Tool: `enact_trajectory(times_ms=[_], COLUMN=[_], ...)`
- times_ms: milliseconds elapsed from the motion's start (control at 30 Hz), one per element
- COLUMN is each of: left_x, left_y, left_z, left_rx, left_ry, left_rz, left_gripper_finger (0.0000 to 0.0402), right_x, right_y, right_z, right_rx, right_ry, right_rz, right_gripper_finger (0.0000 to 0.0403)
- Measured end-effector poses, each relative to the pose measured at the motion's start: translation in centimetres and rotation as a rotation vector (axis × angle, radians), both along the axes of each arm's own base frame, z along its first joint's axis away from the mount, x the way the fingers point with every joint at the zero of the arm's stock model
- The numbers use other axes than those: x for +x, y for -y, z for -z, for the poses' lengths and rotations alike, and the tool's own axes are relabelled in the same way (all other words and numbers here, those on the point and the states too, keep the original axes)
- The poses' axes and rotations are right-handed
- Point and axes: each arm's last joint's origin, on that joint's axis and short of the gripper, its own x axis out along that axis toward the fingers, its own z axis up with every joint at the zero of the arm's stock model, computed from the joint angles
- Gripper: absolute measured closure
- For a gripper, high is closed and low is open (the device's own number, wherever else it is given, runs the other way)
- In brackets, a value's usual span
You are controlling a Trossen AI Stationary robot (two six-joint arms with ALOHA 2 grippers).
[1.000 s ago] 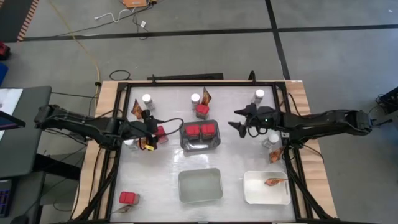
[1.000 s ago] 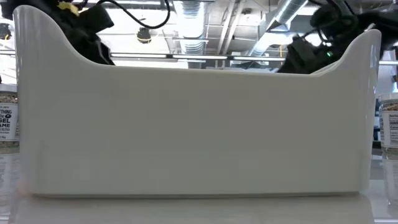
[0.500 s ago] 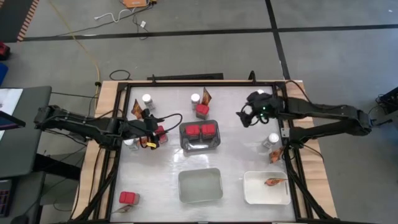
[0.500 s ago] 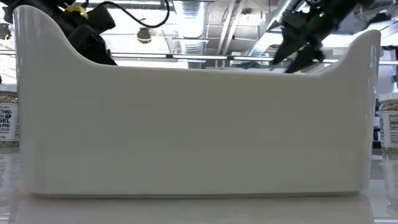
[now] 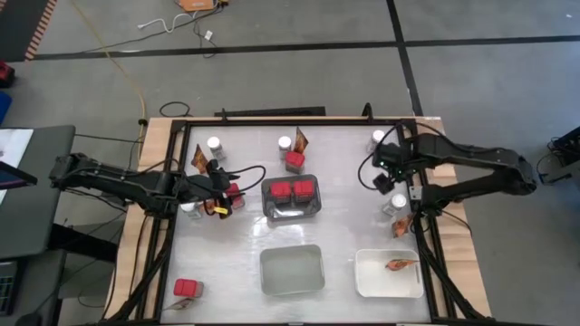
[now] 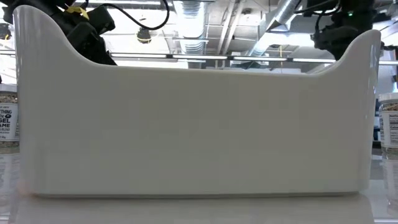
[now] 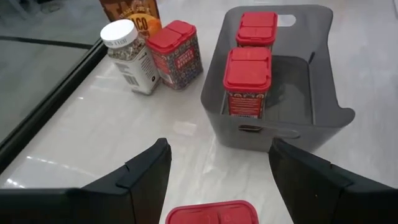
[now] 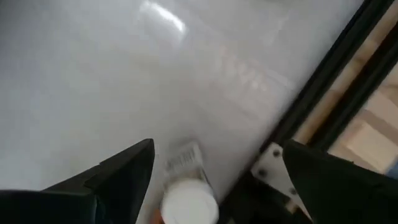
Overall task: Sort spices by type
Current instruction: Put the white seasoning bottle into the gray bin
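- My left gripper (image 7: 214, 180) hangs over the left part of the white surface (image 5: 344, 226), jaws partly open, with a red-lidded container (image 7: 211, 213) just below and between the fingers (image 7: 140, 177); I cannot tell whether they touch it.
- Ahead of it, the grey tray (image 7: 323, 118) holds two red boxy containers (image 7: 247, 81), upright, one behind the other.
- Beside that tray stand another red container (image 7: 175, 53), a clear jar with a white lid (image 7: 127, 53) and an orange-brown packet (image 7: 130, 9), close together.
- My right gripper (image 8: 211, 168) hovers near the right edge of the surface, jaws wide and holding nothing, above a white-lidded jar (image 8: 186, 199) close to the black frame (image 8: 323, 93).
- In the high view, one white tray (image 5: 388, 273) holds a brown packet (image 5: 396, 264); the tray next to it (image 5: 292, 270) holds nothing.
- A lone red container (image 5: 187, 288) sits at the near left corner.
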Motion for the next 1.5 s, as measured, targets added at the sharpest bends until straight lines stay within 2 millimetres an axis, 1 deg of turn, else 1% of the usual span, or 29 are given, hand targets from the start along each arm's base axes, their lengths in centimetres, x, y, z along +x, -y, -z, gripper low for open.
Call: enact_trajectory(times_ms=[100, 300, 500, 633, 700, 733, 800, 1200, 1500], left_x=[0.0, 0.0, -0.1, 0.0, 0.0, 0.0, 0.0, -0.1, -0.1], left_y=[0.0, 0.0, 0.0, 0.0, 0.0, 0.0, 0.0, 0.0, 0.0], left_z=[0.0, 0.0, 0.1, 0.1, 0.1, 0.1, 0.1, 0.1, 0.1], left_rx=[-0.001, -0.002, -0.001, -0.001, -0.004, -0.008, -0.012, -0.022, -0.021], left_ry=[0.000, -0.002, -0.008, -0.008, -0.006, -0.005, -0.003, -0.002, -0.002], left_rz=[0.000, -0.002, -0.002, -0.002, -0.004, -0.006, -0.008, -0.015, -0.015], left_gripper_finger=[0.0144, 0.0144, 0.0144, 0.0144, 0.0144, 0.0144, 0.0144, 0.0144, 0.0144], right_x=[-0.1, 0.2, 0.3, 0.0, -0.6, -0.6, -0.2, -0.3, -0.2], right_y=[-0.7, -2.4, -4.2, -4.9, -5.0, -5.0, -5.1, -5.1, -4.8], right_z=[0.2, 0.9, 3.0, 4.5, 5.3, 5.5, 5.3, 5.3, 5.3], right_rx=[0.037, 0.088, 0.144, 0.166, 0.169, 0.170, 0.169, 0.164, 0.171], right_ry=[-0.059, -0.056, -0.061, -0.094, -0.147, -0.147, -0.107, -0.117, -0.102], right_rz=[-0.068, -0.165, -0.229, -0.246, -0.225, -0.223, -0.231, -0.236, -0.103], right_gripper_finger=[0.0017, 0.0017, 0.0017, 0.0017, 0.0017, 0.0017, 0.0019, 0.0030, 0.0030])
